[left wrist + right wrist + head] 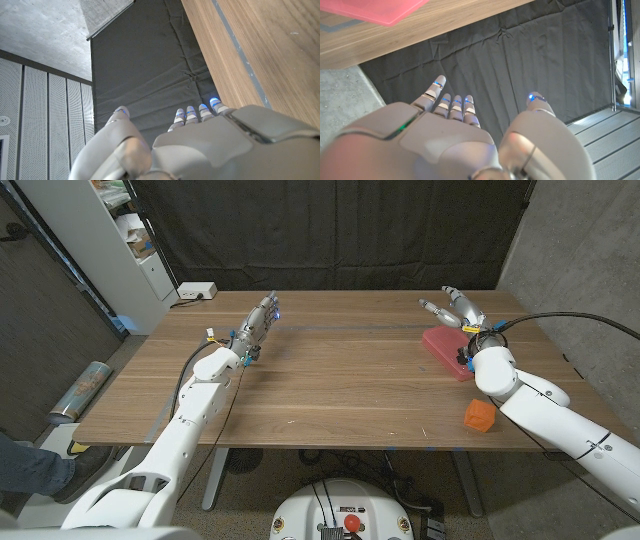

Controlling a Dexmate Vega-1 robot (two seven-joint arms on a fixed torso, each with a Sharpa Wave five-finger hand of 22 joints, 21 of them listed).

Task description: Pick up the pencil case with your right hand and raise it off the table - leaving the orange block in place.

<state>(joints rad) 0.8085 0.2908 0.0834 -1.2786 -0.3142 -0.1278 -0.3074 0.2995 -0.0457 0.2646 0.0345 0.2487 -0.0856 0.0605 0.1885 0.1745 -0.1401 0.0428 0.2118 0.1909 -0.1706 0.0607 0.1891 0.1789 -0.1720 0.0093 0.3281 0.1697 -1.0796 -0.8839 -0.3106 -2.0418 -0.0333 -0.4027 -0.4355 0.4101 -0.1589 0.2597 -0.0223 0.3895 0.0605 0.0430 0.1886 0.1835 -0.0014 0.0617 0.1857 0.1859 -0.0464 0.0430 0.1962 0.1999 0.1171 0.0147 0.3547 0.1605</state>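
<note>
A pink pencil case (447,351) lies flat on the wooden table (340,380) at the right side. Its corner (375,11) shows in the right wrist view. My right hand (458,310) hovers just beyond the case's far end, fingers spread, holding nothing. An orange block (479,416) sits near the table's front right edge, beside my right forearm. My left hand (260,318) is raised over the left part of the table, fingers extended and empty; its fingers (200,112) point toward the dark curtain.
A white box with a cable (197,291) sits at the table's back left corner. A white shelf unit (120,240) stands beyond the left edge. Black curtain (330,230) hangs behind the table. A person's leg (30,465) shows at the lower left.
</note>
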